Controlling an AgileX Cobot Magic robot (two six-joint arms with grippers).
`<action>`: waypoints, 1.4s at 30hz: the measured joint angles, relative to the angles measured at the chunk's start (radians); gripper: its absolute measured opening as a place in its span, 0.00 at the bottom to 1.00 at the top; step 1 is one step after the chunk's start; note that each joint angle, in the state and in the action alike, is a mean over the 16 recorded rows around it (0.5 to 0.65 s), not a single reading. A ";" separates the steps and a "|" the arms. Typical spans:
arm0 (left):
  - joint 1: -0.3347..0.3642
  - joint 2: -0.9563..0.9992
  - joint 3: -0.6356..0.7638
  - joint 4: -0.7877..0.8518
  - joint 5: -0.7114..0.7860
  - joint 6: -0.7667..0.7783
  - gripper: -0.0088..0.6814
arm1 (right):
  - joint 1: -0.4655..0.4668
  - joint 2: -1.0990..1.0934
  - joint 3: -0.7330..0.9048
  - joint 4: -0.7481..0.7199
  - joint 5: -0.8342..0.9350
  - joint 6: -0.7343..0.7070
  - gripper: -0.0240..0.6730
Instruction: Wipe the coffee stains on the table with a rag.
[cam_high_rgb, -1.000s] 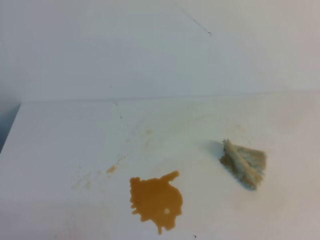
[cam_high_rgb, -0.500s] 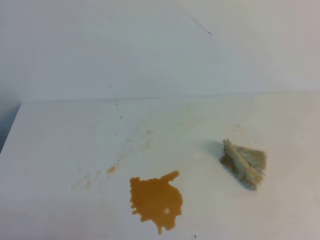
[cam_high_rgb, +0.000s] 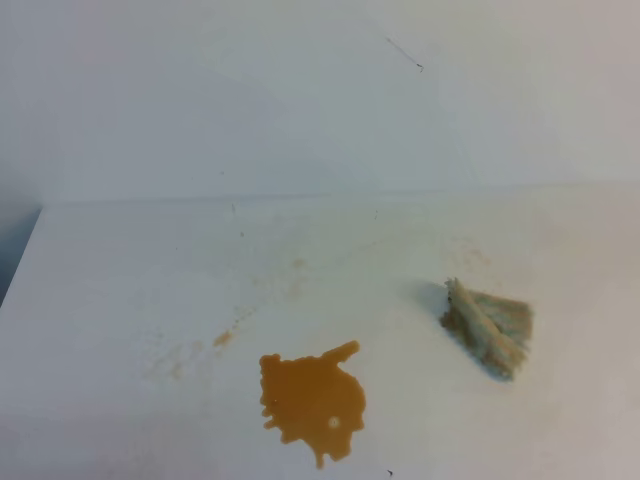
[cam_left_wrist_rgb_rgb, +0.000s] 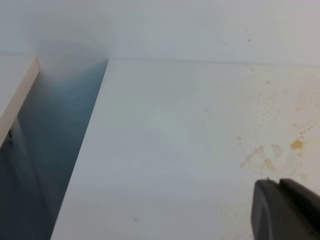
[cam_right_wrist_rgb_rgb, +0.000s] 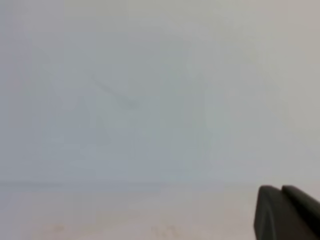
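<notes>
The coffee stains are an orange-brown puddle (cam_high_rgb: 312, 400) near the front middle of the white table (cam_high_rgb: 120, 280), with a small blot (cam_high_rgb: 222, 339) to its upper left. That blot also shows in the left wrist view (cam_left_wrist_rgb_rgb: 297, 145). The rag (cam_high_rgb: 488, 327), a wadded beige-grey cloth, lies on the table to the right of the puddle, apart from it. Neither gripper shows in the exterior view. In the left wrist view my left gripper (cam_left_wrist_rgb_rgb: 279, 200) has its dark fingers pressed together, empty, above bare table. In the right wrist view my right gripper (cam_right_wrist_rgb_rgb: 281, 205) is likewise shut and empty, facing the wall.
The table's left edge (cam_left_wrist_rgb_rgb: 85, 150) drops to a dark gap beside another white surface (cam_left_wrist_rgb_rgb: 15, 95). A plain white wall (cam_high_rgb: 300, 100) stands behind the table. Faint tan smudges (cam_left_wrist_rgb_rgb: 257, 157) lie near the small blot.
</notes>
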 joint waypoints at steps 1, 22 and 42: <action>0.000 0.000 0.000 0.000 0.000 0.000 0.01 | 0.005 0.008 -0.001 0.025 -0.009 -0.034 0.03; 0.000 0.000 0.000 0.000 0.000 0.000 0.01 | 0.170 0.637 -0.207 0.137 0.187 -0.354 0.11; 0.000 0.000 0.000 0.000 0.000 0.000 0.01 | 0.316 1.289 -0.596 -0.088 0.314 -0.207 0.59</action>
